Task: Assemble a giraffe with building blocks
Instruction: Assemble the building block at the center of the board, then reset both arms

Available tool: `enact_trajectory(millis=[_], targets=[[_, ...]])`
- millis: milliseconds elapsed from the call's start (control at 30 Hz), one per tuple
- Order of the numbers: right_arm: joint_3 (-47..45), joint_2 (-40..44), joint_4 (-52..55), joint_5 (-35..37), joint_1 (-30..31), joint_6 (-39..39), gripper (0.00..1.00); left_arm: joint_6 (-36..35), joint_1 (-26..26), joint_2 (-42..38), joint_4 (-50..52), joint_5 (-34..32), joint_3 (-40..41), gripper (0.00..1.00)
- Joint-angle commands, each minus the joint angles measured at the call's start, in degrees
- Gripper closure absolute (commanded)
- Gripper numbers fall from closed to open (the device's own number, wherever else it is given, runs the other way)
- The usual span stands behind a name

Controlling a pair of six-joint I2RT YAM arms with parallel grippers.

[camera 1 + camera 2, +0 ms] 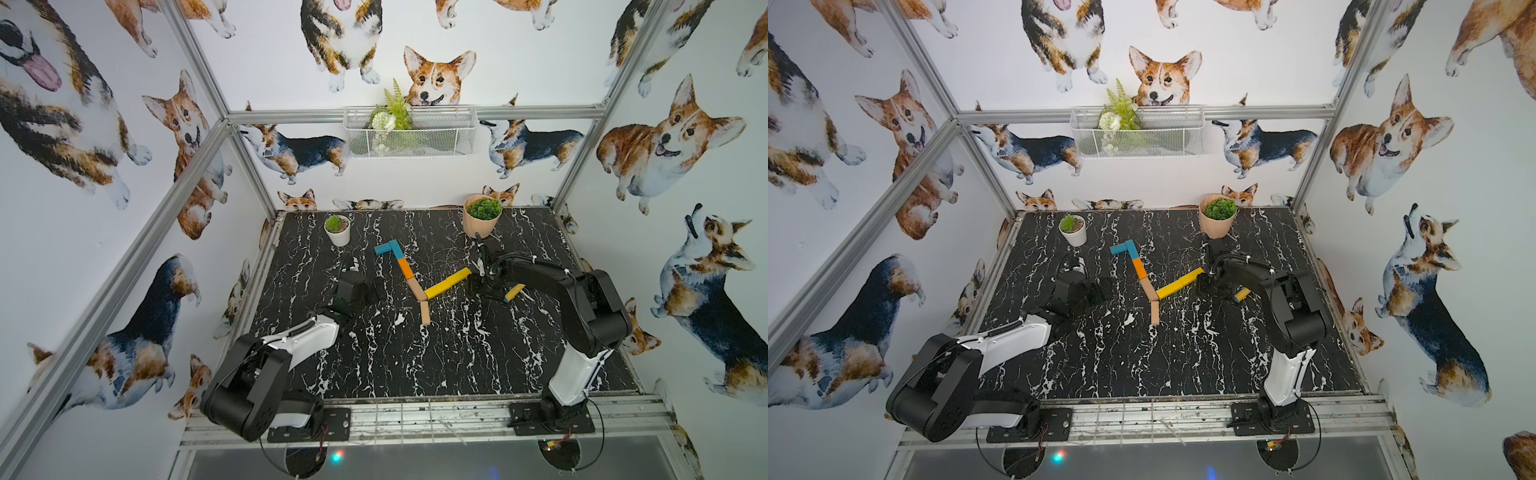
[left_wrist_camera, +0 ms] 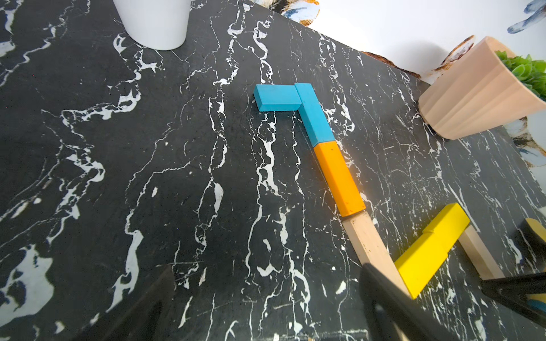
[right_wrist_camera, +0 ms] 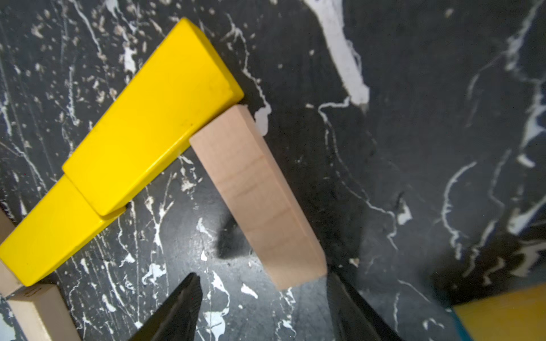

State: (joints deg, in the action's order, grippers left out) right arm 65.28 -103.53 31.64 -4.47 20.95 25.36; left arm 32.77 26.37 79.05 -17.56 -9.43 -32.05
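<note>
Black marble tabletop point(image 1: 415, 365) sits inside corgi-papered walls. In both top views the giraffe point(image 1: 417, 287) lies flat at centre, toward the back. Noted: teal head bar point(image 1: 385, 248) set square to the teal neck bar point(image 1: 398, 251), then orange bar point(image 1: 406, 268) and tan neck bar point(image 1: 417, 289) end to end. The yellow body point(image 1: 448, 283) branches toward the right arm, and the front tan leg point(image 1: 424, 312) points at the near edge. Behind the figure, a white pot point(image 1: 337, 236) and a peach pot point(image 1: 480, 224) stand near the back edge, apart from it; bare marble runs from the front leg to the near edge. Beside the neck, the left gripper point(image 1: 376, 292) has its jaws wide apart with nothing held. Left wrist view: neck joints are tight, and the two yellow bars sit slightly out of line. At the body's far end the rear tan leg point(image 2: 478, 254) butts against its side. Right wrist view: the right gripper point(image 3: 263, 285) is released, jaws straddling the rear leg's free end, one finger point(image 3: 348, 304) at its corner, the other clear.
</note>
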Motion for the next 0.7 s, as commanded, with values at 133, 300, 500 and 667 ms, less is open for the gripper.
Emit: enact_trajectory(millis=[133,300,500,667], targets=[[6.76,7.10,5.78,8.30,0.56,-1.12,0.21,-1.09,0.61,-3.89,1.03,-4.63,0.88,0.00],[3.16,16.76,-2.15,24.64,0.88,-5.35,0.00,0.86,0.90,-4.39,-4.48,-4.40,3.84,0.00],[-18.74,20.56,-42.33,40.73,-0.27,-28.76,0.06,1.35,1.05,-6.96,-9.69,-5.78,7.44,0.00],[-31.86,16.78,-74.20,36.92,-4.52,-37.79,0.12,1.09,1.05,-8.45,-10.38,-7.86,8.65,0.00]])
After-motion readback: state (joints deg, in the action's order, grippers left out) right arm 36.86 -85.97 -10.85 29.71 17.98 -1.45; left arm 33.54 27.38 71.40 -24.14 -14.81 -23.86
